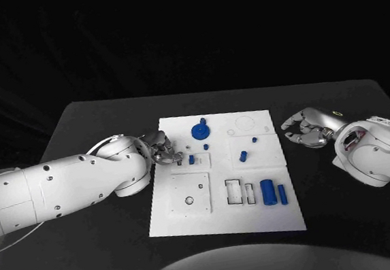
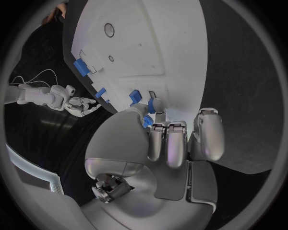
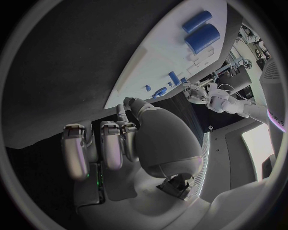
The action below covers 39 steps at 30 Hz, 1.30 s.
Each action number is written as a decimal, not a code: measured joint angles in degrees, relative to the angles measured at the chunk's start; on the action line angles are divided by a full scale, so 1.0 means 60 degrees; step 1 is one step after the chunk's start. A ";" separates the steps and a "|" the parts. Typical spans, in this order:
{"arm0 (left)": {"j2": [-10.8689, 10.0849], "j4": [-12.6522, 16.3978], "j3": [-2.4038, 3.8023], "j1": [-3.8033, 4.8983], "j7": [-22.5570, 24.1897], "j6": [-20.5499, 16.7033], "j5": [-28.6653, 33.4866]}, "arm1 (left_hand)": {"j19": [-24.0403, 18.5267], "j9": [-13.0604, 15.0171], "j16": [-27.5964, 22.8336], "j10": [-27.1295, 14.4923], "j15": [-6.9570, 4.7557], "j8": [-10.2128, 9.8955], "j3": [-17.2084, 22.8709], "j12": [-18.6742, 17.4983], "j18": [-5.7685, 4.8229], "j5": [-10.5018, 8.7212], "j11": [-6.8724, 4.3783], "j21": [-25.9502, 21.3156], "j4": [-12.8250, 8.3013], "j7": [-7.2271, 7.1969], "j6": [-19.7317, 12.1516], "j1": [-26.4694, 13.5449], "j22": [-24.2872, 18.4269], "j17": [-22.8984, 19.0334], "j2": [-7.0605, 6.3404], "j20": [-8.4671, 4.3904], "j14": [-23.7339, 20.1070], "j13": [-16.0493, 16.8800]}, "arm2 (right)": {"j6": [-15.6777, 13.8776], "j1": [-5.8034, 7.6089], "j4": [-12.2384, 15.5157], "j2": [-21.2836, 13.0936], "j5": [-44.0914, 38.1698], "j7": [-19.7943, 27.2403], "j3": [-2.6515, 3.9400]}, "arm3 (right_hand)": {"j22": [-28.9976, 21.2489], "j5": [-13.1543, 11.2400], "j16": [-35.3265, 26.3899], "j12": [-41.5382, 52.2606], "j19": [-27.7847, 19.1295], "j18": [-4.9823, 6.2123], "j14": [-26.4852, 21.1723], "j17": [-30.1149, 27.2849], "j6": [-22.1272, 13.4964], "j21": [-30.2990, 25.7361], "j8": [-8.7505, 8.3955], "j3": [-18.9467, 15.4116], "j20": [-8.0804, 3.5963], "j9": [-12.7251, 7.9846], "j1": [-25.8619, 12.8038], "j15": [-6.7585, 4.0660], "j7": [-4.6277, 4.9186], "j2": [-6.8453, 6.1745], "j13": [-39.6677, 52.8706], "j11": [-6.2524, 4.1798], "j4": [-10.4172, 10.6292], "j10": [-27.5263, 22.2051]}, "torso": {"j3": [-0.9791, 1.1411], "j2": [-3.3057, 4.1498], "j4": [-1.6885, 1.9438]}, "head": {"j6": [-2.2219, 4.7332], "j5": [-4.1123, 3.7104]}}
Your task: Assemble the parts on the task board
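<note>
Pinching a small blue part (image 2: 149, 113) over the task board (image 1: 276, 212), the left robot hand (image 1: 163, 149) works; the right robot hand (image 1: 306, 129) hovers curled, grasping nothing, beside the board.

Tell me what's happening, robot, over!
Left hand at task board edge, pinching a small blue part. Right hand empty beside board, fingers curled. Nothing in the way.

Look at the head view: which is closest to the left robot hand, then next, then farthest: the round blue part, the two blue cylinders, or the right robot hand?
1. Round blue part, just beside the left robot hand.
2. Blue cylinders, board's near right.
3. Right robot hand, past the board's right edge.
</note>
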 measured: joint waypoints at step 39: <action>-0.0169 0.0268 0.0013 -0.0050 -0.0217 0.0474 -0.0288 | 0.0000 0.0059 0.0000 0.0000 0.0000 0.0110 0.0219 0.0000 -0.0001 -0.1561 0.0000 0.0042 -0.0052 -0.0078 0.0005 -0.0744 0.0000 0.0000 0.0107 0.0000 0.0000 0.0000 | -0.0016 -0.0038 -0.0024 0.0025 0.0004 0.0001 0.0000 | -0.0003 -0.0001 0.0000 0.0000 0.0000 0.0000 -0.0035 0.0004 0.0000 0.0000 0.0000 0.0024 0.0000 -0.0006 0.0000 0.0035 0.0000 0.0000 0.0008 0.0000 -0.0024 0.0000 | 0.0002 -0.0006 0.0000 | 0.0000 0.0077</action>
